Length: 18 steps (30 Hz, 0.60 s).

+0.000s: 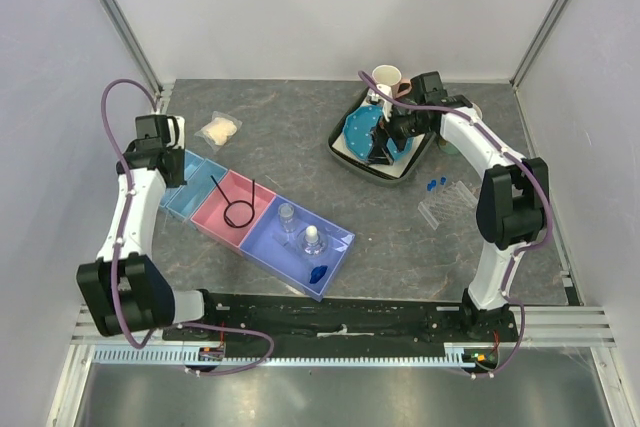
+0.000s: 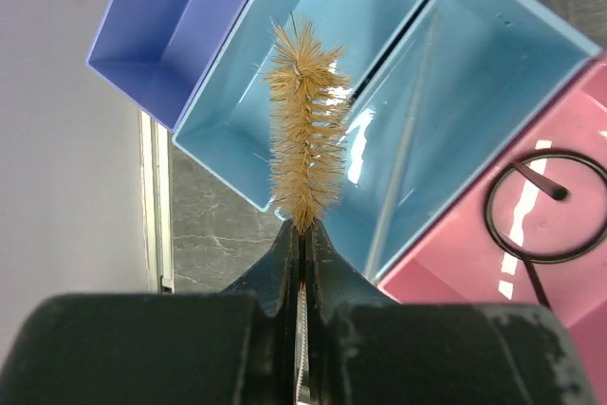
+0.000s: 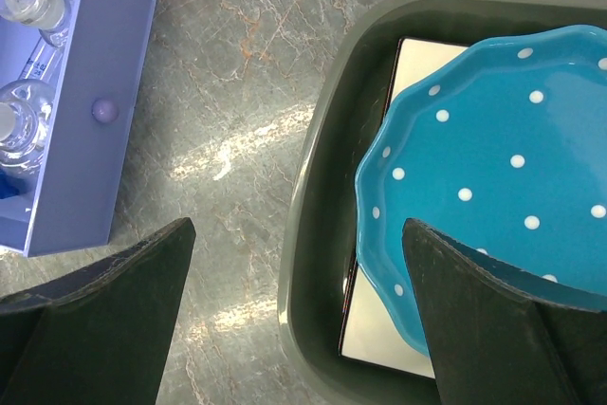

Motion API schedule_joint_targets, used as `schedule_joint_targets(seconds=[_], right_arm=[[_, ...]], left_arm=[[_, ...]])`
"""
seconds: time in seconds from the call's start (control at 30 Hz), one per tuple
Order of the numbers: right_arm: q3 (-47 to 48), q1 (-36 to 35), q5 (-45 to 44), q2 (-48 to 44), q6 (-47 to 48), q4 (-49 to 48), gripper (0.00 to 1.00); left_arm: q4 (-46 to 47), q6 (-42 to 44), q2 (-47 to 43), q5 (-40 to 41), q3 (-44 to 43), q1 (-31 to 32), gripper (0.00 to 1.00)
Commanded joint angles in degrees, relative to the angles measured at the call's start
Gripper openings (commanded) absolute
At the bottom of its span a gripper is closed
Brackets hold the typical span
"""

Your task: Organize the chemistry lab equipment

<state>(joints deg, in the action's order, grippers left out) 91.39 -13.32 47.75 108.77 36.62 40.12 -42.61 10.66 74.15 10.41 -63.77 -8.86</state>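
LEFT: left gripper (image 2: 302,225) clamped on brush (image 2: 305,130) stem, above light-blue tray (image 2: 228,120) at the table's left edge | RIGHT: right gripper (image 3: 296,291) wide, empty, over blue dotted plate (image 3: 493,158) | RISK: if you release high, bristles may snag the tray wall and the brush may tip out.

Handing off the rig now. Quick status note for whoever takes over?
Left gripper: shut on a bristle brush, over a light blue bin.
Right gripper: open, empty, above the grey tub with the dotted plate.
Binned: wire ring in pink bin; two clear bottles and blue piece in purple bin.
To do: release brush; bin tube rack and bag of white wads, both on table.
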Motion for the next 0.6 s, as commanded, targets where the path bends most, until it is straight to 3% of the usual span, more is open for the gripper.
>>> schedule_joint_targets(seconds=[0.0,0.27,0.57], right_arm=[[-0.3,-0.4,0.8,-3.1,-0.4,-2.2,0.98],[-0.5,-0.3,0.1,-3.2,0.6,-2.2,0.98],[-0.9,-0.3,0.0,-2.9,0.5,-2.7,0.98]], left_arm=[[3.9,6.6,6.3,0.2,-1.5,-1.9,0.02],[6.7,10.6,16.4,3.3,-5.0,-1.9,0.04],[6.1,8.9,20.9,4.7,-9.6,-1.9,0.43]])
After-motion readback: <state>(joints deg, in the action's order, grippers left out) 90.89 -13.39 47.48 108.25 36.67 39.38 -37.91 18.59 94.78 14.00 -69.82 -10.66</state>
